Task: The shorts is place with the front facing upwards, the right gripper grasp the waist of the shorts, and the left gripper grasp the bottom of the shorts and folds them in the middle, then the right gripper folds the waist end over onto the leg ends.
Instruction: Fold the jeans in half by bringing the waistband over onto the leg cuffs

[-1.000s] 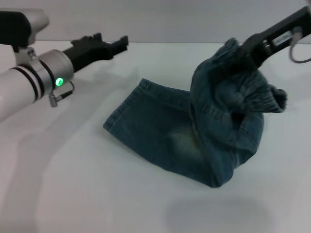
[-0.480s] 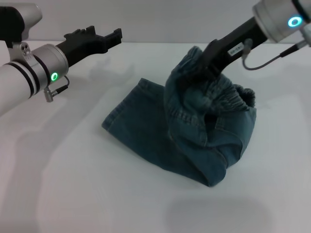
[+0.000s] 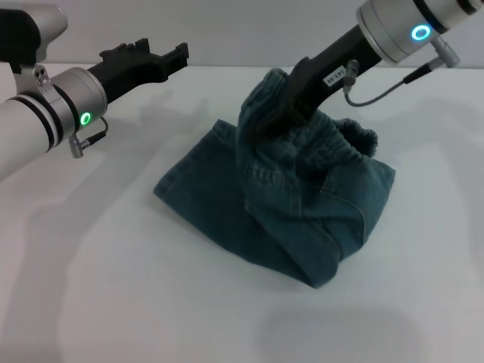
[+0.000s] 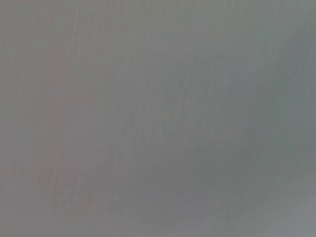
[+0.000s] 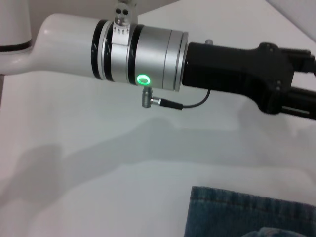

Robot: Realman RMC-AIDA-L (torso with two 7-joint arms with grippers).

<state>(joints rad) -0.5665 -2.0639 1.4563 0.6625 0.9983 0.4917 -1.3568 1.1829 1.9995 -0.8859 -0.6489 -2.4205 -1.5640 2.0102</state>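
The shorts (image 3: 287,204) (blue-green washed denim) were found folded lengthwise on the white table. The waist (image 3: 302,140), ruffled and crinkled, was lifted and bunched above the middle of the garment. The leg ends (image 3: 185,162) were laid flat toward the left, hem straight.

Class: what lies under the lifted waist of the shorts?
The right pincer holds the waist bunched above the shorts, whose lower layer lies flat on the table. Cloth under the bunch is hidden.

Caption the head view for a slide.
Right tool carries the waist of the shorts over the leg ends; left tool hovers aside.
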